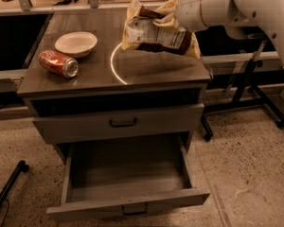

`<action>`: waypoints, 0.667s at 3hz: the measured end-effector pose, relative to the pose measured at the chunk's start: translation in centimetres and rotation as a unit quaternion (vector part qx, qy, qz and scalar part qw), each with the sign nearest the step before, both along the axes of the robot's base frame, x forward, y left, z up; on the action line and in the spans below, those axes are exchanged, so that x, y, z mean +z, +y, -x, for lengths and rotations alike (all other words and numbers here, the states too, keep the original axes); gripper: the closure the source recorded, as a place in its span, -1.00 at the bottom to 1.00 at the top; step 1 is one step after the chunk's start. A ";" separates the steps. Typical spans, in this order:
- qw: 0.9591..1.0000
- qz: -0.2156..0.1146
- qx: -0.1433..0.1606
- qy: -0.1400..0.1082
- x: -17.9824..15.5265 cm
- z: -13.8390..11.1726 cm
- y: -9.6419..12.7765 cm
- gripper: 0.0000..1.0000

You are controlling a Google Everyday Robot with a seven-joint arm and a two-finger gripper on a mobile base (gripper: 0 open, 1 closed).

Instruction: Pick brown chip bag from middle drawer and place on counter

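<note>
**A:** Where is the crinkled brown foil chip bag (156,30) with the white printed panel?

**B:** It is in the air over the right rear part of the glossy grey-brown wood-grain counter (156,72). It lies roughly sideways with one tan edge to the left. It looks clear of the surface.

**A:** And the two-finger gripper (176,12)?

**B:** It is at the bag's upper right end, at the tip of the white robot arm (236,4) reaching in from the right. It is pinched on the bag, and the foil hides much of it.

**A:** Which step is this, then?

**B:** I judge the pick done. The wide grey middle drawer (128,205) stands pulled out below and shows nothing inside. The placing is in hand, since the bag hangs over the counter and is not yet set down.

**A:** What does the next move call for?

**B:** The bag needs lowering until it rests on bare wood, probably inside or just right of the thin white circular arc (114,63). Then the jaws spread and the arm lifts off. The foil is light and springy, so a low release should keep it from sliding or tipping.

**A:** Is anything in the way?

**B:** Hardly. The red soda can (58,63) lying on its side and the shallow white bowl (75,43) are at the left, well apart from the bag. The closed grey drawer front (118,123) above the open drawer plays no part.
</note>
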State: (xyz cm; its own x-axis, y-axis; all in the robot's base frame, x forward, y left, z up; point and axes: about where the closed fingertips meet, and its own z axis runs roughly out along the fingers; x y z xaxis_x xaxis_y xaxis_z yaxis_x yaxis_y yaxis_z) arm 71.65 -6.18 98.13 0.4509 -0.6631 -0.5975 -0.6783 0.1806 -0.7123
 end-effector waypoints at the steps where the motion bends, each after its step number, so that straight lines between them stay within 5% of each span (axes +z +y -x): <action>1: 1.000 -0.020 -0.009 0.016 -1.4 -2.4 0.6 0.47; 2: 1.000 -0.020 -0.009 0.017 -1.5 -2.4 0.6 0.00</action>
State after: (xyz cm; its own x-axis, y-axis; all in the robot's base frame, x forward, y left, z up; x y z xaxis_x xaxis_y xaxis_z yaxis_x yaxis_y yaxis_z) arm 74.08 -5.53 96.66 0.4180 -0.6463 -0.6384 -0.6981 0.2212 -0.6810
